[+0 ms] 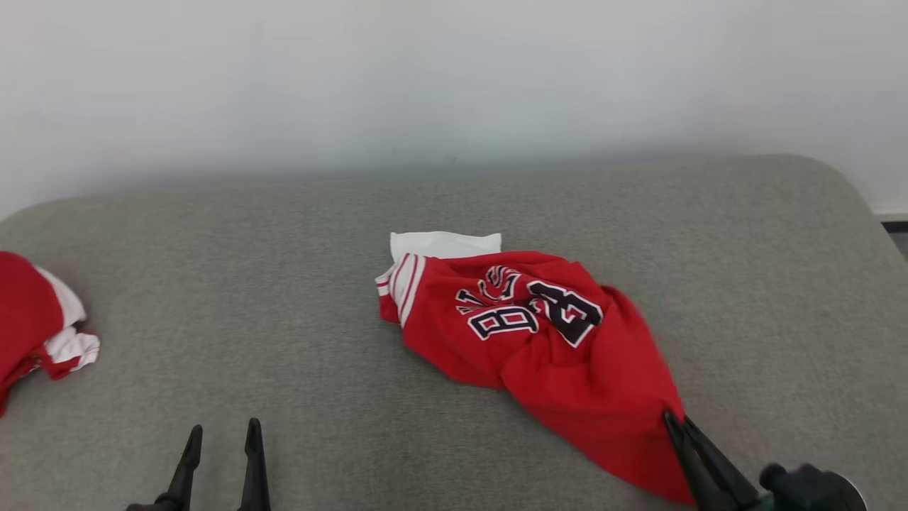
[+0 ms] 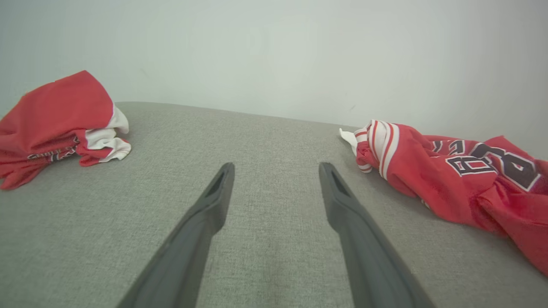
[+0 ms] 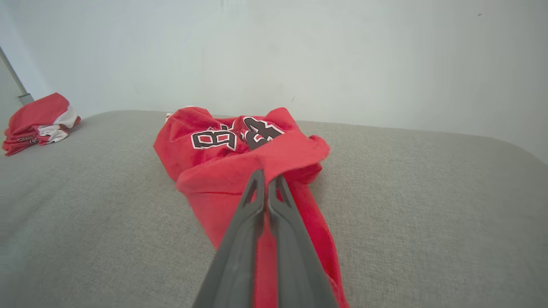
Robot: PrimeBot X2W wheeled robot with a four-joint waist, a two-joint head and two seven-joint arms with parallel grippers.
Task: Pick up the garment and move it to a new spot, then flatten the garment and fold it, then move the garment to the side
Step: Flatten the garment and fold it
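The right gripper [image 3: 269, 176] clamps the near edge of the red jersey [image 1: 553, 341]; the left gripper [image 2: 276, 171] gapes empty over open grey cushion [image 1: 248, 284], another garment [image 1: 32, 319] at its left edge.

The garment [image 1: 560, 355] is thin smooth cloth, the grey surface [image 1: 248, 319] matt coarse weave.

The grey upholstered surface [image 1: 213, 298] lies bare in a wide lane between the crumpled red jersey [image 1: 567, 355] at centre-right and a bundled red-and-white garment [image 1: 35, 319] at the far left edge, well apart. The left gripper [image 1: 224, 426], fingers spread, points up this lane toward the white wall [image 1: 454, 85], which closes off the back. Right of the jersey, bare fabric runs to the rounded corner. The right gripper [image 1: 670, 415] is pinched on the jersey's near end, with the heaped cloth directly ahead.
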